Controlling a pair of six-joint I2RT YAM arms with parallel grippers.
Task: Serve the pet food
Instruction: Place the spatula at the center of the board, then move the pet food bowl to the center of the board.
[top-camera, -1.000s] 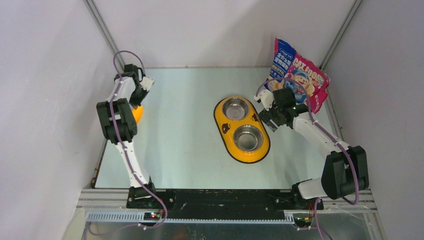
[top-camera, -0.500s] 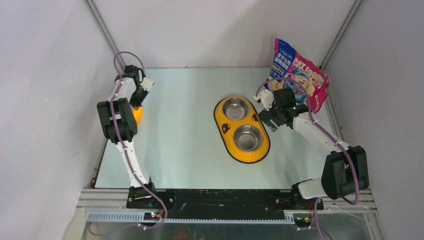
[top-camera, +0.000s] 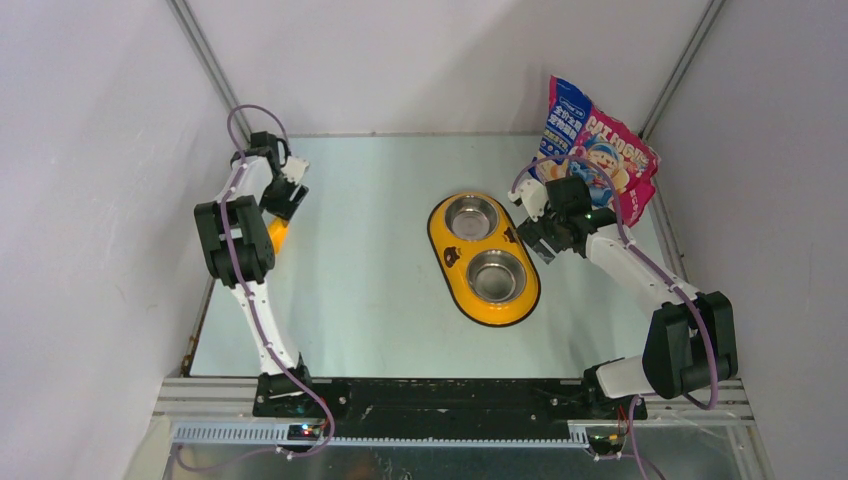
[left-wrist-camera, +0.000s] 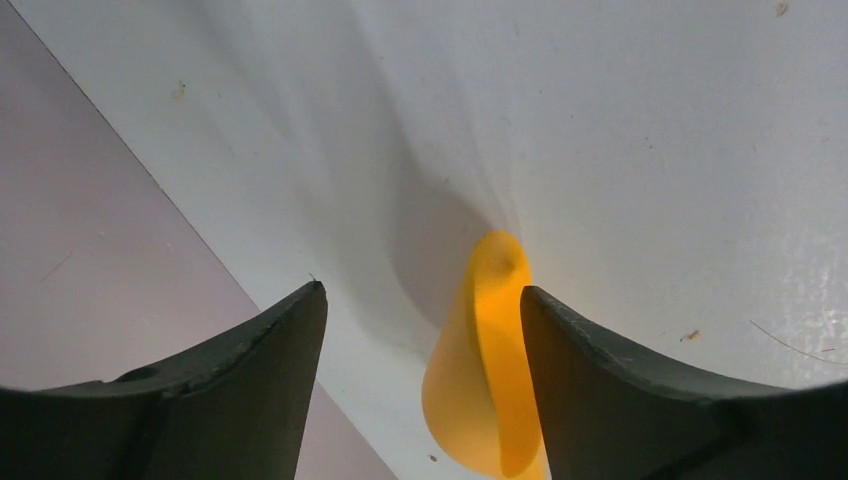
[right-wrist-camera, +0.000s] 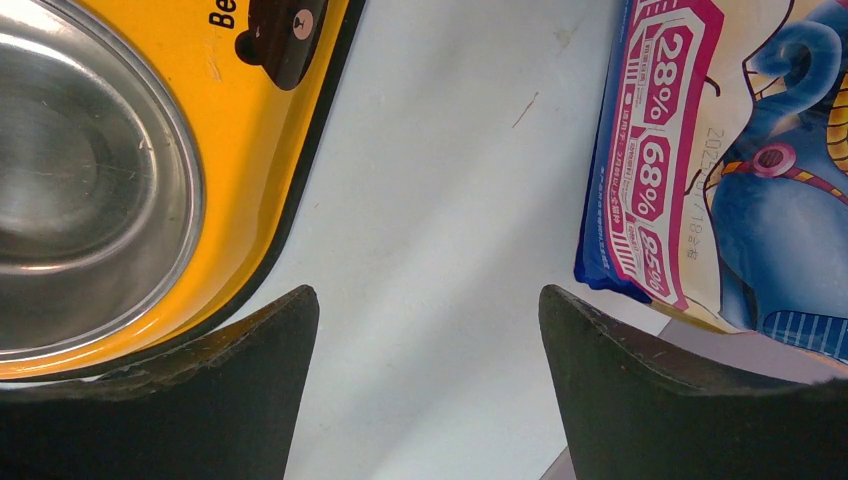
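Blue-and-pink, the glossy pet food pouch (top-camera: 598, 160) stands propped in the far right corner of the table (top-camera: 360, 300), leaning on the wall. Near it, the right gripper (top-camera: 533, 230) hovers with jaws wide apart and nothing between them, above the bare strip that separates the pouch from the yellow double feeder (top-camera: 483, 243). The feeder lies mid-table with two steel bowls. At the far left edge, the left gripper (top-camera: 290, 195) points down, its jaws spread on either side of the orange scoop (left-wrist-camera: 480, 380) without clamping it.
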